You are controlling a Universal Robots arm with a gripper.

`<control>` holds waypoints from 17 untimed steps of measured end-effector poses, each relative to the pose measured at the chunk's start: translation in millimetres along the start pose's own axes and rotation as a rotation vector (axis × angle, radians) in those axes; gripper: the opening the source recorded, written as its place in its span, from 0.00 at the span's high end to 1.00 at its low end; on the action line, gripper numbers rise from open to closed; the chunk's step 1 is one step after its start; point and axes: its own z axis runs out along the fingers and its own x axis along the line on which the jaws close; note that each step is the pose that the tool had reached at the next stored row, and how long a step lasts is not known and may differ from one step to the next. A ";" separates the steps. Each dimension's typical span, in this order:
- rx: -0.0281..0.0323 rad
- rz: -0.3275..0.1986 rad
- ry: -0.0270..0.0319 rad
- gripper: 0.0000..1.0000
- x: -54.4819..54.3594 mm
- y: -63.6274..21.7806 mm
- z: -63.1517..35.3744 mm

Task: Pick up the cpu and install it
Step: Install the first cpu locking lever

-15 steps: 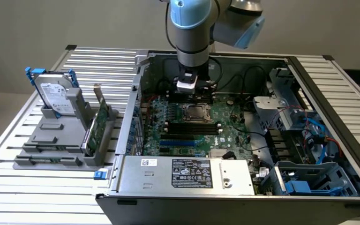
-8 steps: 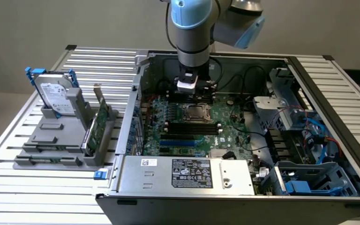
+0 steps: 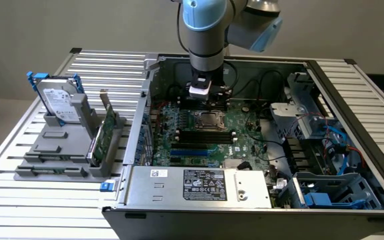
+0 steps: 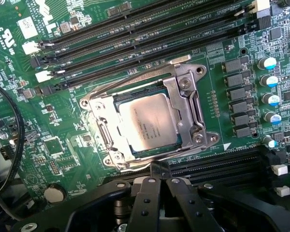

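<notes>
A slatted metal table [image 3: 38, 202] stood before a plain beige wall [image 3: 78, 25], carrying an open computer case [image 3: 245, 216] and, on the exterior view's left, a grey rack [image 3: 52, 150] with a hard drive [image 3: 57, 102] upright in it. Inside the case lay the green motherboard [image 4: 63, 121], and the cpu [image 4: 146, 121] sat in its metal-framed socket [image 4: 191, 104]. The gripper [image 4: 158, 170] hung just beside the socket's edge, its fingers pressed together and holding nothing.
</notes>
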 end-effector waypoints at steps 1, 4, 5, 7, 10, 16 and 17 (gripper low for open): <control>-0.0005 0.000 0.0002 0.89 0.0 0.0 0.0; -0.0018 0.002 0.0009 0.89 0.0 0.0 0.0; -0.0022 0.002 0.0011 0.89 0.0 0.0 0.0; -0.0029 0.003 0.0015 0.89 0.0 0.0 0.0; -0.0041 0.004 0.0019 0.89 0.1 -0.1 0.0; -0.0058 0.006 0.0022 0.89 1.3 -0.6 0.2; -0.0060 0.007 0.0024 0.89 1.3 -0.8 0.2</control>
